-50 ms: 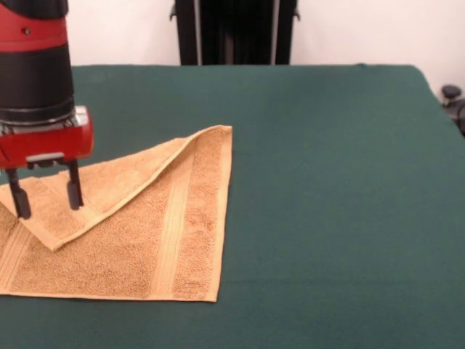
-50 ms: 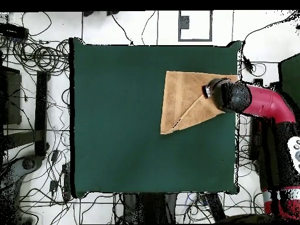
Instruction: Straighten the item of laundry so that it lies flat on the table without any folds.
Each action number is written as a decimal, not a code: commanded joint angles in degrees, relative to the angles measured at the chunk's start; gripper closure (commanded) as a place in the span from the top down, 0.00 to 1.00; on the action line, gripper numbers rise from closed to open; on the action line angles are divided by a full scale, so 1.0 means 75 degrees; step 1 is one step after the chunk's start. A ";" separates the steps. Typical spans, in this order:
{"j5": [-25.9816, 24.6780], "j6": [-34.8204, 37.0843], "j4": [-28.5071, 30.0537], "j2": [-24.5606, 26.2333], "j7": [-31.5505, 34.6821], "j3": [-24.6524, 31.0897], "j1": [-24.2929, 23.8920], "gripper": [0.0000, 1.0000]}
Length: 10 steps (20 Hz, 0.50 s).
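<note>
The item of laundry (image 1: 145,233) is an orange-tan towel at the left of the green table (image 1: 327,182) in the front view. One corner is folded over diagonally, making a triangular flap whose point lies near the towel's left part. My gripper (image 1: 45,196) hangs over that flap, its two dark fingers (image 1: 73,190) spread apart, open, with nothing between them. Seen from overhead, the towel (image 2: 184,96) lies by the table's right edge, and the arm's head (image 2: 218,94) covers the fold; the fingers are hidden there.
The red and black arm (image 2: 263,105) reaches in over the table's right edge in the overhead view. Cables and stands lie on the floor around the table. A dark frame (image 1: 232,33) stands behind the far edge in the front view.
</note>
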 commanded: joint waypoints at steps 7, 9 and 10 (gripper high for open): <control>-0.0459 -0.0168 -0.0234 0.0807 0.0339 -0.0441 0.0526 1.00; -0.0521 -0.0196 -0.0283 0.0753 0.0346 -0.0530 0.0574 1.00; -0.0550 -0.0206 -0.0290 0.0714 0.0357 -0.0582 0.0602 1.00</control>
